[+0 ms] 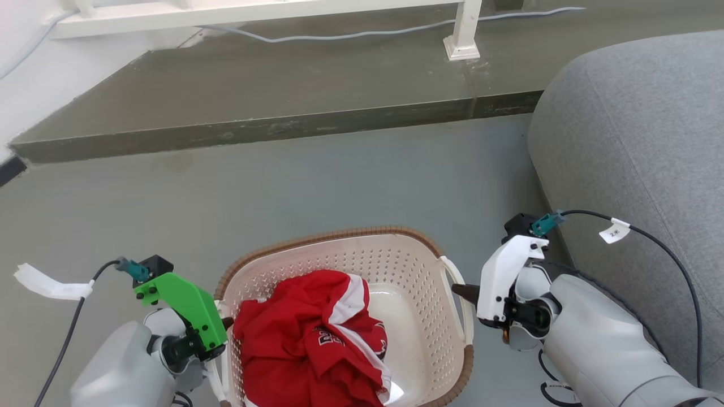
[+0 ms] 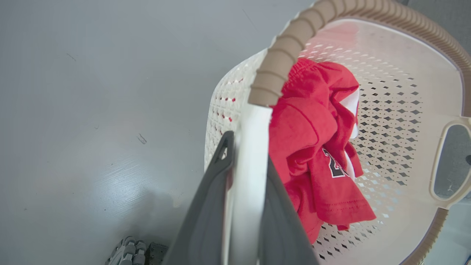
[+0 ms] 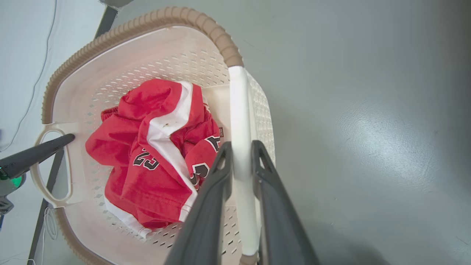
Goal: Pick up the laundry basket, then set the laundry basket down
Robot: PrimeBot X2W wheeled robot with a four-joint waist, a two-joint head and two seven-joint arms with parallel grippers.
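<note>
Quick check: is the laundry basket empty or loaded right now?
Loaded, partly: the laundry basket holds crumpled red-and-white clothing on its left side; the rest of its floor is bare.

— Where is my head camera looking from?
— From high up, tilted forward and down at the floor [image 1: 317, 181]. I see the laundry basket [image 1: 396, 263] from above, low in that view.
— And my wrist cameras?
— Each looks along its own fingers from very close. The left end effector [image 2: 247, 151] view faces across the basket from its left side. The right end effector [image 3: 241, 145] view faces back from the opposite side and catches the other arm's finger at its left edge.
— What do they share?
— All three show the basket's inside and the red shirt [image 1: 305, 333].
</note>
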